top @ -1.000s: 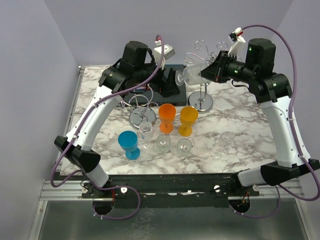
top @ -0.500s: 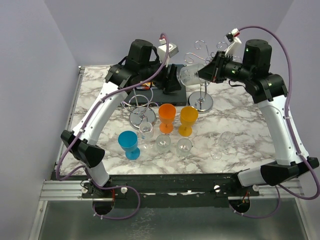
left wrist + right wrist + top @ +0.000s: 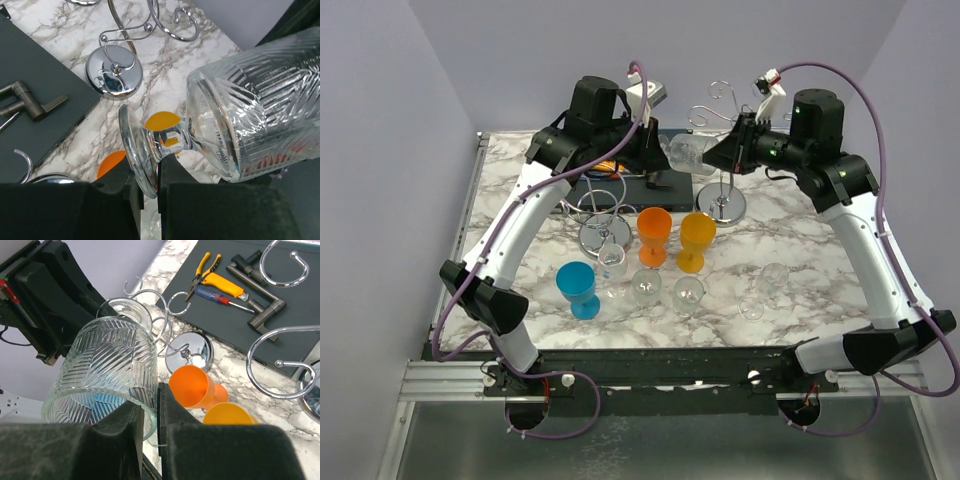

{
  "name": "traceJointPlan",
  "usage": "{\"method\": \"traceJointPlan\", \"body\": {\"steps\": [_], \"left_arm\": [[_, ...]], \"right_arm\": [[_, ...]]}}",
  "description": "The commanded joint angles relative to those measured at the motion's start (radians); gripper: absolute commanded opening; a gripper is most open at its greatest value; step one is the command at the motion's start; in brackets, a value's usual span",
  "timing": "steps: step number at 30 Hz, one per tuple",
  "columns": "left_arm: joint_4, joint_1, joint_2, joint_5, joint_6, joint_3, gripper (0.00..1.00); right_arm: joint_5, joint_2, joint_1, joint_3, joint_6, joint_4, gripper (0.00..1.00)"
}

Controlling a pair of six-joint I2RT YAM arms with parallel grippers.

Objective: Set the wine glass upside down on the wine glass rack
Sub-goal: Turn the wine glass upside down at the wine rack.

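The wine glass, clear with a ribbed bowl, lies on its side in the air between both arms. My left gripper is shut on the edge of its round foot, seen just left of the glass from above. My right gripper is shut on the rim of the bowl, one finger inside it and one outside. The chrome wine glass rack stands just below and behind the glass, its curled hooks rising behind it. Its round base shows in the left wrist view.
A second chrome rack stands left of centre. An orange cup, a yellow cup, a blue cup and several small clear glasses stand in front. A dark mat with tools lies at the back.
My left gripper has shut on the glass's foot. The right arm has carried the glass a little left and tipped it more level.
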Motion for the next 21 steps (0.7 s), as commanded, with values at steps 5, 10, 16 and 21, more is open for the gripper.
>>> {"method": "traceJointPlan", "body": {"steps": [5,10,16,21], "left_arm": [[0.001,-0.029,-0.086,-0.072,0.352,-0.084,0.0],[-0.023,-0.029,-0.119,-0.089,0.512,-0.112,0.0],[-0.044,-0.029,-0.156,-0.105,0.714,-0.135,0.0],[-0.046,-0.029,-0.219,-0.117,0.887,-0.185,0.0]], "right_arm": [[-0.1,-0.052,0.018,-0.063,0.066,0.074,0.18],[-0.103,-0.058,0.018,-0.074,0.059,0.061,0.42],[-0.106,-0.046,0.018,-0.03,0.025,-0.014,0.61],[-0.119,-0.051,0.018,0.033,-0.039,-0.111,0.76]]}}
